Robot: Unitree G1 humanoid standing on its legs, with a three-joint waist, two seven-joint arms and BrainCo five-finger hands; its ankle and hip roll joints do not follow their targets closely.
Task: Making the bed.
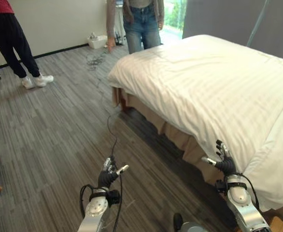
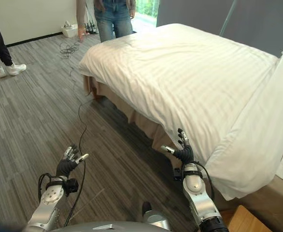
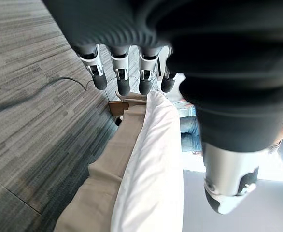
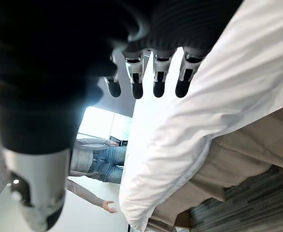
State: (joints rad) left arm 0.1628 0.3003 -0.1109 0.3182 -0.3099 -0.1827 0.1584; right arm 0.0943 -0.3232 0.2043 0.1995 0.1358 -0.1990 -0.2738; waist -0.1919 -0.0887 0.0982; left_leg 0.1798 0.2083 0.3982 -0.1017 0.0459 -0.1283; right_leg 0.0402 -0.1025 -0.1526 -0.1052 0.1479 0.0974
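Both empty hands, left hand (image 1: 107,175) and right hand (image 2: 184,153), fingers straight, near white duvet (image 1: 214,87); pillow (image 2: 262,140) beside it.

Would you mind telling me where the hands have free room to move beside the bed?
Bare floor lies open between the left hand and the bed's tan skirt. The right hand hangs by the white duvet's overhanging edge. The foot end is crowded: one person and loose cables.

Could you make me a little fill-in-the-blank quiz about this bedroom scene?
1. The white striped duvet covers the ____.
2. Both the left hand and the right hand hold ____.
3. The person in blue jeans stands at the bed's ____.
4. The floor is grey ____.

Missing: bed; nothing; foot; carpet
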